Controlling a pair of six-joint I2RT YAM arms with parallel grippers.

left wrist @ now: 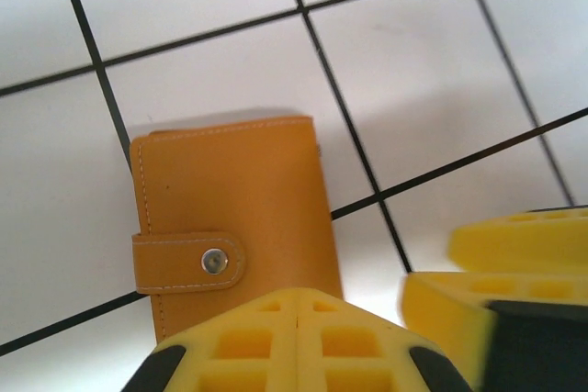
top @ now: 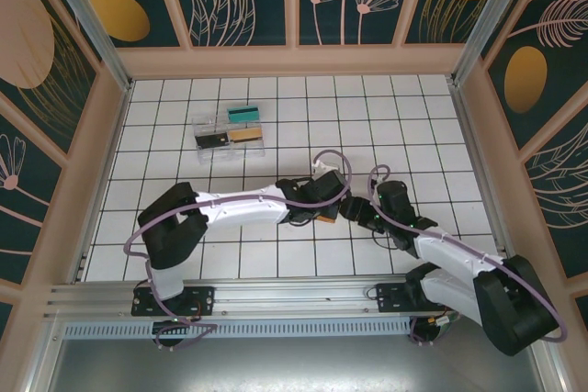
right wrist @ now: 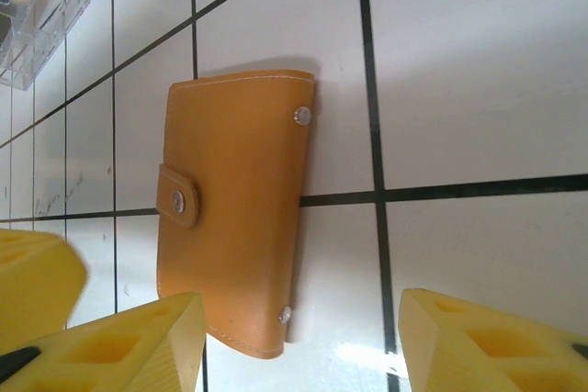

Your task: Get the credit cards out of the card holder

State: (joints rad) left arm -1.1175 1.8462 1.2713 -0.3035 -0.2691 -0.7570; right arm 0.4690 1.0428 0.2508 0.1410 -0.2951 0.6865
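From above, the left end effector (top: pixel 312 216) and right end effector (top: pixel 349 213) meet mid-bench (top: pixel 432 135), crowding a sliver of orange, the card holder (top: pixel 325 219), between them. The clear tray (top: pixel 230 132) sits well beyond both. From the left wrist, that end effector's fingers are pressed together with nothing between them. The holder lies flat just ahead of their tips, strap snapped shut, probably so the tips can pin or nudge it; whether they touch I cannot tell. From the right wrist, its fingers stand spread, the holder just ahead and slightly left of the gap, likely lined up to take an edge while the other arm steadies it. No cards are out yet.
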